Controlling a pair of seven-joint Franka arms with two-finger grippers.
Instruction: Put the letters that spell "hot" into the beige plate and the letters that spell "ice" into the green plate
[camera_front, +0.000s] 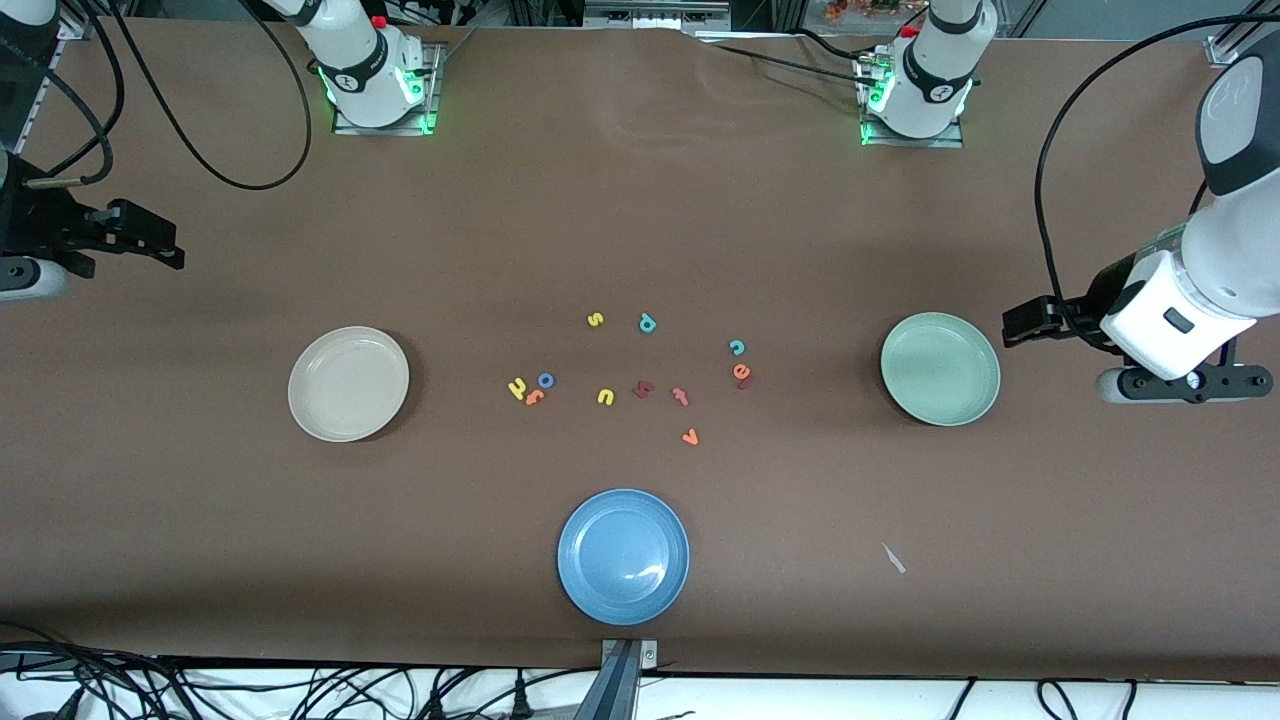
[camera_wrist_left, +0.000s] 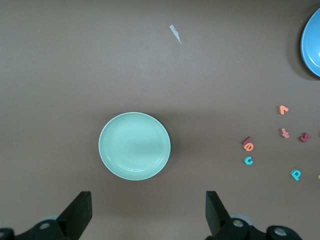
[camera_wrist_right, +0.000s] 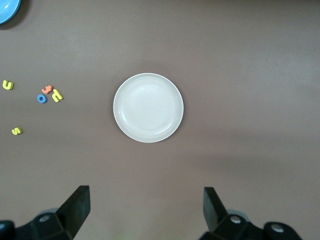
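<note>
Left gripper is being held wide open up over the green plate; right gripper, same deal, over the beige plate. Both plates are being left bare, with the h, o, t and c, e, i clusters lying on the table between them.

Robotics lab: two white robot arm bases with green lights bolted to a brown paper-covered table, loose black cables trailing, aluminium framing along the edge.
</note>
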